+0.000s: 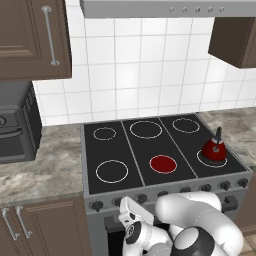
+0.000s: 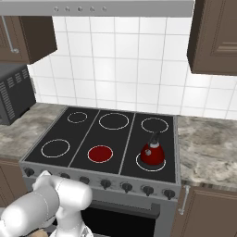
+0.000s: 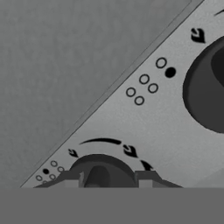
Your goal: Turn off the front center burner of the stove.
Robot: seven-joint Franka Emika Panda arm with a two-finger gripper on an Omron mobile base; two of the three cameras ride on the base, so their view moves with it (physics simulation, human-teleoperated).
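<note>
The front center burner (image 1: pixel 163 164) (image 2: pixel 100 154) glows as a solid red disc on the black glass of the stove (image 1: pixel 125 150) (image 2: pixel 83 134). My arm reaches low in front of the stove's grey steel panel, and the white hand (image 1: pixel 134 215) sits against the row of small dark knobs. In the hand view my gripper (image 3: pixel 107 177) has one dark fingertip on each side of a round dark knob (image 3: pixel 99 168), not yet closed on it. A second, larger-looking knob (image 3: pixel 208 87) sits at the right edge of that view.
A red kettle (image 1: pixel 214 149) (image 2: pixel 152 153) stands on the front right burner. A black microwave (image 1: pixel 15 130) (image 2: pixel 14 97) sits on the counter to the left. Brown cabinets hang above both sides, and a range hood (image 1: pixel 165 7) spans the top.
</note>
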